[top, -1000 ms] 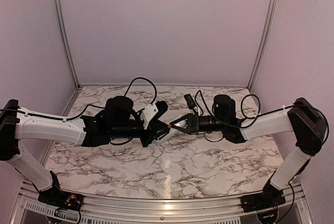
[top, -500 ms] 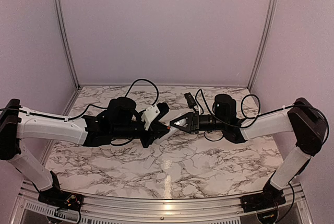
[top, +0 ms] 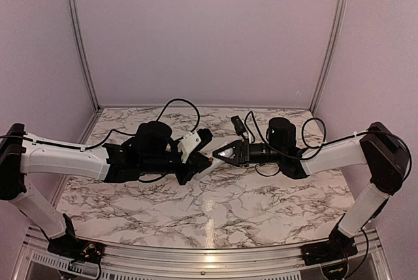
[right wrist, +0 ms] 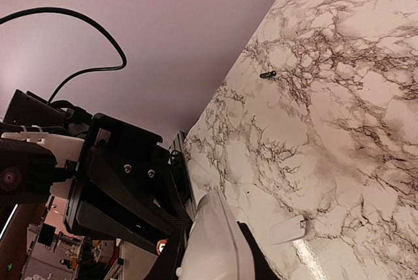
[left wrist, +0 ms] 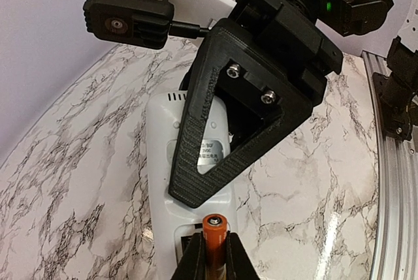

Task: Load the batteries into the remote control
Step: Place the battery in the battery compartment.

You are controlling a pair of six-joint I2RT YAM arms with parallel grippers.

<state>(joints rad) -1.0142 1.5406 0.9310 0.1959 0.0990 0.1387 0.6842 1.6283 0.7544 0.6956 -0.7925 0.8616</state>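
Over the last second the left gripper (left wrist: 214, 258), clenched on 1 battery (left wrist: 214, 225), has edged closer to the remote control (left wrist: 159, 156) held mid-air in the clamped right gripper (right wrist: 212, 260), so insertion appears imminent

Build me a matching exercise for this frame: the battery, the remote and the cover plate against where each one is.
Things:
1. slim orange-red cylindrical battery
2. slim white plastic remote control
3. small flat white cover plate

Places:
A. lying on the marble table
B. clamped in the left end effector
C. clamped in the right end effector

Pairs: 1-B, 2-C, 3-A
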